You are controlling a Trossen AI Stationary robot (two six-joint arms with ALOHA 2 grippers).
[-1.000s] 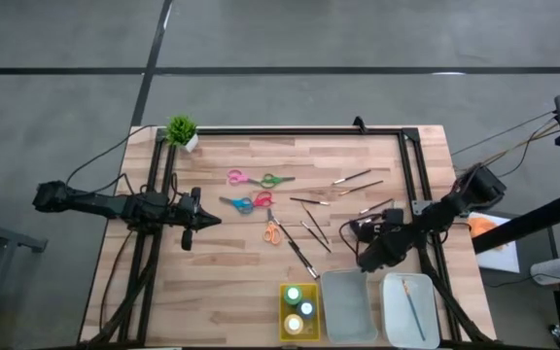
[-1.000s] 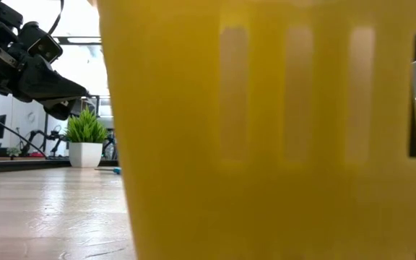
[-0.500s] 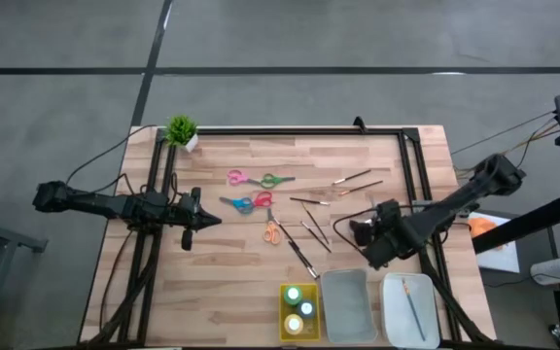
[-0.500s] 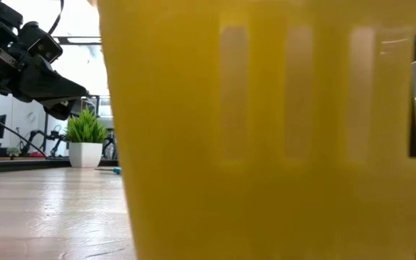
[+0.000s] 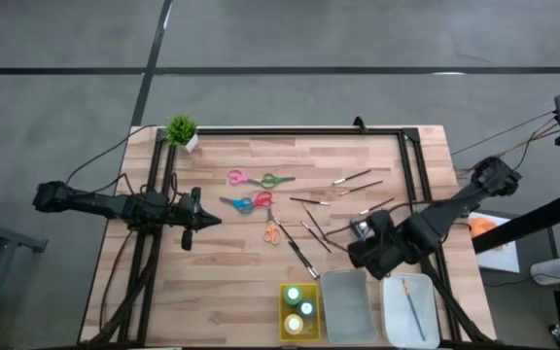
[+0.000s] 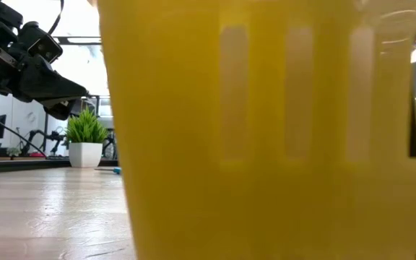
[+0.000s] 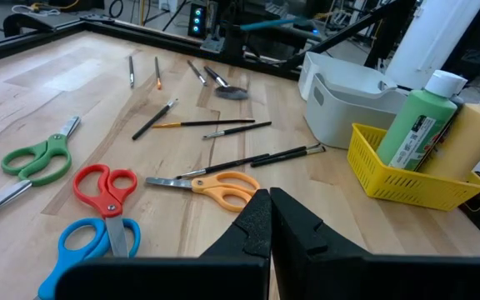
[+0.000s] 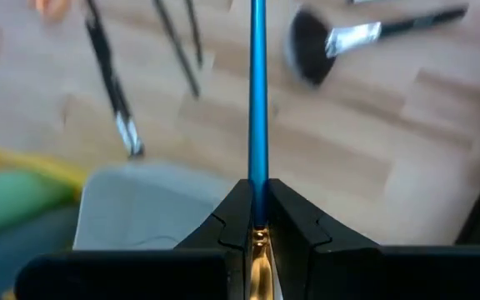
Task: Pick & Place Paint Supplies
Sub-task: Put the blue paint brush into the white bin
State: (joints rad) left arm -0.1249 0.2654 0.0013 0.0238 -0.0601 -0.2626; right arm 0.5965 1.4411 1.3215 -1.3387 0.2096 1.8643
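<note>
A: What is seen nearest to the front edge of the table?

B: Three trays are placed there in a row. In the yellow tray (image 5: 283,297) the paint bottles (image 5: 299,309) are kept. Beside it the grey tray (image 5: 348,307) is found, and then the white tray (image 5: 394,311), in which one brush with a blue handle (image 5: 411,309) is laid.

A: And the right gripper?

B: The right gripper (image 8: 257,218) is held just above the far rim of the grey tray. Its fingers are closed narrowly on a blue-handled brush (image 8: 258,92), which is pointed forward from between them. A stubby dark brush (image 8: 340,37) is seen on the wood beyond it.

A: What is left in the middle of the table?

B: Several thin long brushes (image 5: 311,229) are scattered there, some of them touching each other. The orange scissors (image 5: 273,231) are laid beside them. Farther back the red and blue scissors (image 5: 246,203) are seen, and then the pink and green scissors (image 5: 259,179).

A: Where is the left gripper kept?

B: The left gripper (image 5: 205,221) is held over the left part of the table, well apart from the scissors. Its fingers are pressed together and nothing is held between them.

A: And at the far side?

B: A small potted plant (image 5: 182,131) is placed at the far left corner.
</note>
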